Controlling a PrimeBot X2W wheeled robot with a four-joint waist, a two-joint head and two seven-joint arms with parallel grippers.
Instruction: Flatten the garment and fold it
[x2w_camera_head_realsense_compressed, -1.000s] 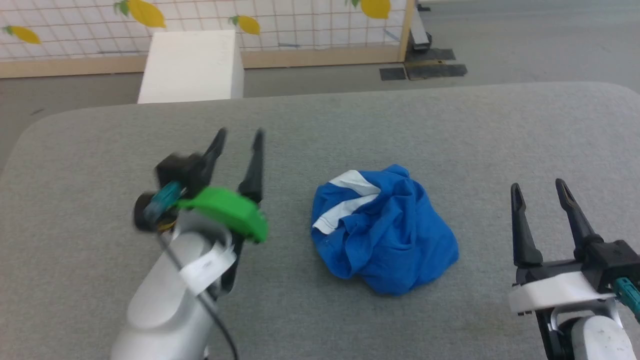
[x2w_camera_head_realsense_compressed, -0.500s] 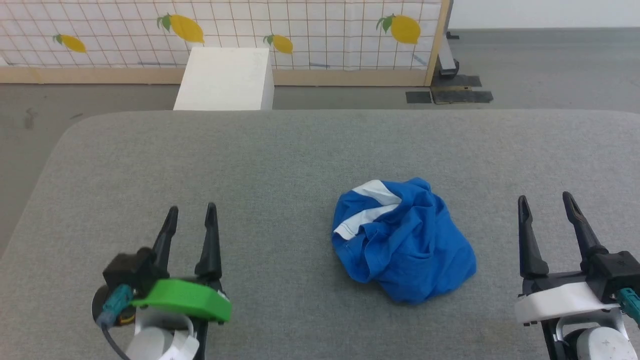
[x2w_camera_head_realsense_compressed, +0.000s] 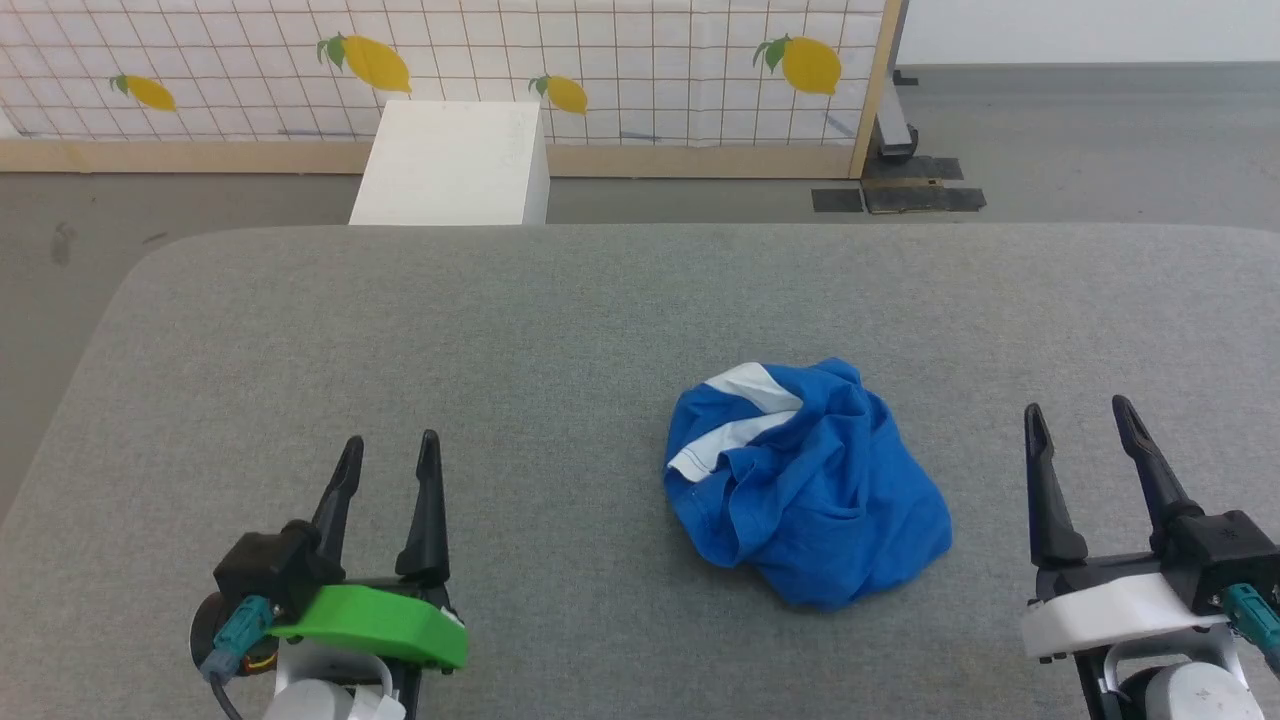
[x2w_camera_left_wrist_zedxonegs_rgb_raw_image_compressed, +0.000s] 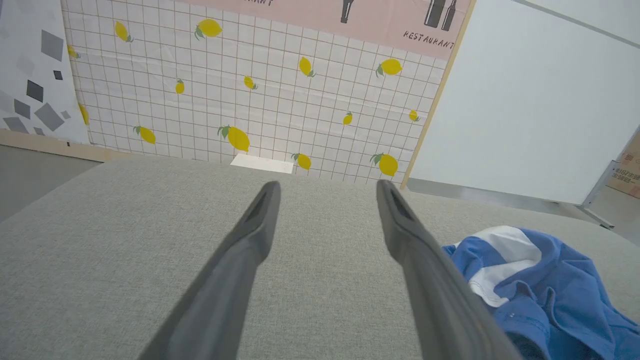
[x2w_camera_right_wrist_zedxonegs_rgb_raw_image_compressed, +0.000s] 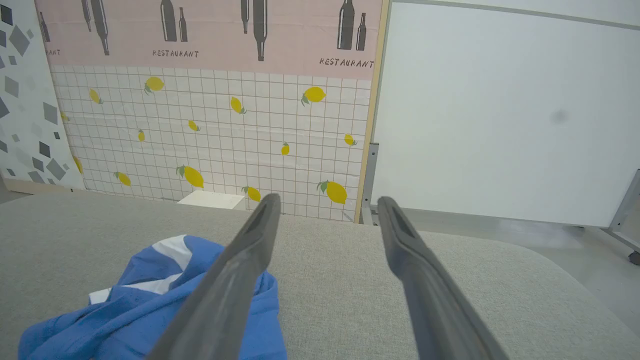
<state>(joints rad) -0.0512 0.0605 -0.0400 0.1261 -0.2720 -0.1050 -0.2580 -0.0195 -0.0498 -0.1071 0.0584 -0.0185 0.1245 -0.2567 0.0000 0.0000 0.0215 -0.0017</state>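
Note:
The garment (x2w_camera_head_realsense_compressed: 805, 480) is a bright blue crumpled heap with a white stripe, lying on the grey padded table (x2w_camera_head_realsense_compressed: 560, 330) right of centre. My left gripper (x2w_camera_head_realsense_compressed: 390, 450) stands open at the lower left, well apart from the garment. At the lower right my right gripper (x2w_camera_head_realsense_compressed: 1075, 418) is open too, a short way right of the heap. In the left wrist view the garment (x2w_camera_left_wrist_zedxonegs_rgb_raw_image_compressed: 545, 285) lies to the right of the open left gripper (x2w_camera_left_wrist_zedxonegs_rgb_raw_image_compressed: 327, 187). The right wrist view has the garment (x2w_camera_right_wrist_zedxonegs_rgb_raw_image_compressed: 145, 295) at lower left, partly behind one finger of the open right gripper (x2w_camera_right_wrist_zedxonegs_rgb_raw_image_compressed: 327, 202).
A white box (x2w_camera_head_realsense_compressed: 455, 165) stands on the floor beyond the table's far edge. Behind it runs a lemon-patterned panel (x2w_camera_head_realsense_compressed: 600, 60) with a wooden frame. Bare grey floor (x2w_camera_head_realsense_compressed: 1080, 130) lies at the back right.
My left arm has drawn back from mid-table to the lower left, its gripper staying open. The head camera shifted, so the whole picture moved. The garment lies as before.

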